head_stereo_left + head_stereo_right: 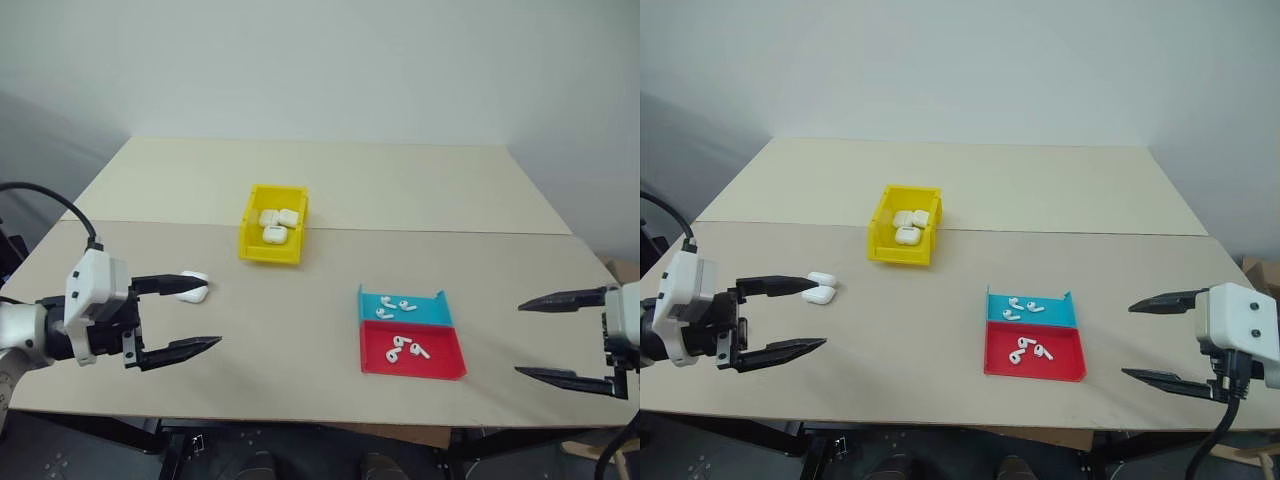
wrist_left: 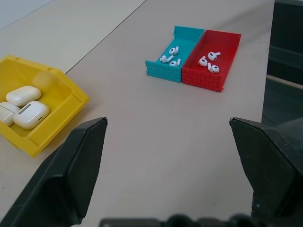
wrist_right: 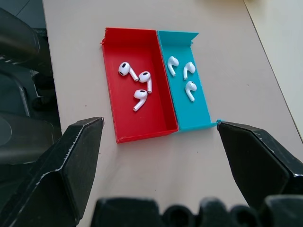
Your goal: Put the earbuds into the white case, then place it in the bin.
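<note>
Three white earbuds (image 1: 398, 305) lie in a shallow blue tray (image 1: 432, 314), and three more earbuds (image 3: 135, 79) lie in the red tray (image 1: 442, 364) joined to it. A white case (image 1: 193, 289) rests on the table's left side, its lid apparently flipped open. My left gripper (image 1: 202, 313) hovers open beside it, the upper finger close to the case. The yellow bin (image 1: 270, 253) stands further back and holds three white cases (image 2: 29, 114). My right gripper (image 1: 519, 339) hangs open to the right of the trays, holding nothing.
The tan table (image 1: 300, 320) has a seam running across it under the bin. Its front edge lies just below both grippers, and a plain wall stands behind it.
</note>
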Motion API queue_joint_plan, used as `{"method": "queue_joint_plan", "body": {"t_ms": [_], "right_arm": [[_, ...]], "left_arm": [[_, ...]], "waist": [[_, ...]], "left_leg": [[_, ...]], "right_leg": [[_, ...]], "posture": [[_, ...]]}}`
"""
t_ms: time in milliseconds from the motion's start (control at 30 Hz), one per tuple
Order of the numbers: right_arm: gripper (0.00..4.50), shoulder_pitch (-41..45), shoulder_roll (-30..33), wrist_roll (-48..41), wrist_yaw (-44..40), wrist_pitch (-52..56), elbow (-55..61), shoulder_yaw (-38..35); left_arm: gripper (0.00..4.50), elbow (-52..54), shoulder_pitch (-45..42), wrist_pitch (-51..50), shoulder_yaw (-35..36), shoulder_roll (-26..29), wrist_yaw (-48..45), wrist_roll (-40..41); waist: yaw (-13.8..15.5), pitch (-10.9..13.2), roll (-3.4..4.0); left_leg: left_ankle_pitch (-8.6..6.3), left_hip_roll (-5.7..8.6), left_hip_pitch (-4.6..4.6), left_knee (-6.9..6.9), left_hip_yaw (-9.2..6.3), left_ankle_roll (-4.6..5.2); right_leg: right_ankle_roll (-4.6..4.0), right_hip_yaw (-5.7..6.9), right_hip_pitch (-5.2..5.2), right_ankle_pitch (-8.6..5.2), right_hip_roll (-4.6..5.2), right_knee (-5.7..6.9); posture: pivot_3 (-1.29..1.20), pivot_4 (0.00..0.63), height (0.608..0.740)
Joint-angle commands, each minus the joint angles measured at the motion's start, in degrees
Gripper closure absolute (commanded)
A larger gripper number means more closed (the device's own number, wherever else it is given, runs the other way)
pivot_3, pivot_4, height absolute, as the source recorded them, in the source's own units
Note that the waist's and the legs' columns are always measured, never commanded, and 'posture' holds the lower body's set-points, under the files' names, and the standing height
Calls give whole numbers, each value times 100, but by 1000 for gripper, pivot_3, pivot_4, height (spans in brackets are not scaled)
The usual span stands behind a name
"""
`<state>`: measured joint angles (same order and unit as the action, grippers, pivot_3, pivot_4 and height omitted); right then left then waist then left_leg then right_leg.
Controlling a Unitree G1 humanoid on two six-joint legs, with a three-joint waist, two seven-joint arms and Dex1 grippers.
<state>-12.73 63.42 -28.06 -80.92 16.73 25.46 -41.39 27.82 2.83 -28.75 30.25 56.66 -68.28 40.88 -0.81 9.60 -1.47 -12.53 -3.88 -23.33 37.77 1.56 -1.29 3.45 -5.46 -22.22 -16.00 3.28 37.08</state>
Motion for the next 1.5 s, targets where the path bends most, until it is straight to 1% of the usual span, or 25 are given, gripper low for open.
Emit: {"method": "queue_joint_plan", "body": {"t_ms": [33,267,367,433,467,533,600,667,733,800,900,967,1067,1133,1300,1400,1500], "right_arm": [[59,53,4,-16,59,-78,125,-69],[59,-28,-34,24,213,45,242,-40],[59,-94,-12,89,265,110,267,-12],[59,-139,0,115,306,148,287,7],[59,-164,14,120,329,214,301,16],[59,-188,15,154,376,274,320,52],[59,-211,-4,180,401,302,324,91],[59,-230,-34,225,420,269,311,141],[59,-188,-27,251,481,267,290,266],[59,-107,-5,282,555,265,247,426],[59,-2,17,355,712,331,190,637],[59,26,16,385,806,375,201,735],[59,-42,-48,393,865,420,291,738],[59,-105,-91,388,901,480,357,706],[59,-231,-181,431,1050,576,509,741],[59,-285,-226,416,1147,655,629,757],[59,-371,-262,462,1228,698,715,730]], "left_arm": [[0,84,-134,14,23,128,-6,93],[0,218,-140,-204,-14,246,337,-73],[0,270,-165,-435,-189,413,886,-524],[0,245,-284,-967,-354,614,1365,-699],[0,219,-414,-1424,-460,753,1673,-740],[0,119,-785,-2187,-604,862,2225,-731],[0,68,-1069,-2644,-685,997,2407,-674],[0,208,-1288,-2818,-960,1120,2892,-1089],[0,-58,-1840,-3164,-1410,1279,3084,-1227],[0,-524,-2788,-4003,-2042,1382,3020,-1077],[0,-1227,-4190,-5203,-2965,1121,3175,-1166],[0,-1655,-4929,-5762,-3628,1019,3196,-1283],[0,-2444,-5818,-6287,-4408,784,3222,-1362],[0,-2977,-6255,-6375,-4795,633,3223,-1398],[0,-3941,-6962,-6375,-5616,339,3069,-1479],[0,-4539,-7189,-6375,-5914,171,2904,-1460],[0,-4997,-7318,-6375,-6059,-27,2882,-1526]], "waist": [[1,0,0],[-1,0,0],[1,0,-1],[1,0,-1],[0,1,-1],[8,3,-5],[4,4,-7],[4,5,-9],[5,7,-12],[16,8,-17],[23,9,-20],[15,8,-22],[5,8,-23],[-2,10,-25],[-2,10,-26],[3,10,-26],[4,11,-27]], "left_leg": [[0,0,0,0,0,0],[0,0,-1,0,0,0],[0,0,0,0,0,0],[0,0,2,0,0,0],[0,0,1,0,0,0],[0,0,2,0,-1,0],[0,0,1,0,-1,0],[0,0,-3,-1,-1,0],[0,2,-4,-2,-1,0],[0,2,-3,-3,-2,-1],[0,5,-1,0,-6,0],[0,8,-5,2,-8,0],[0,10,-12,0,-11,0],[0,10,-23,0,-14,1],[0,13,-44,2,-19,1],[0,13,-43,2,-20,0],[0,13,-43,2,-20,0]], "right_leg": [[0,0,0,0,0,0],[0,0,0,0,0,0],[0,0,0,0,0,0],[0,0,1,0,0,1],[0,-1,0,0,0,0],[0,-1,0,0,-1,1],[1,0,0,0,-1,1],[2,0,-3,-1,-1,0],[2,-1,-4,-1,-1,1],[2,0,-5,-1,-2,3],[3,1,-1,0,-5,5],[4,1,-1,0,-4,4],[6,0,-6,-1,-5,4],[6,1,-15,-2,-6,5],[6,3,-31,-2,-6,5],[6,4,-31,-2,-6,6],[6,5,-31,-2,-6,7]], "posture": [[0,150,740],[0,150,740],[0,150,740],[0,150,740],[0,150,740],[0,150,740],[0,150,740],[0,150,740],[0,150,740],[0,150,740],[0,150,740],[0,150,740],[0,150,740],[0,150,740],[0,150,740],[0,150,740],[0,150,740]]}}
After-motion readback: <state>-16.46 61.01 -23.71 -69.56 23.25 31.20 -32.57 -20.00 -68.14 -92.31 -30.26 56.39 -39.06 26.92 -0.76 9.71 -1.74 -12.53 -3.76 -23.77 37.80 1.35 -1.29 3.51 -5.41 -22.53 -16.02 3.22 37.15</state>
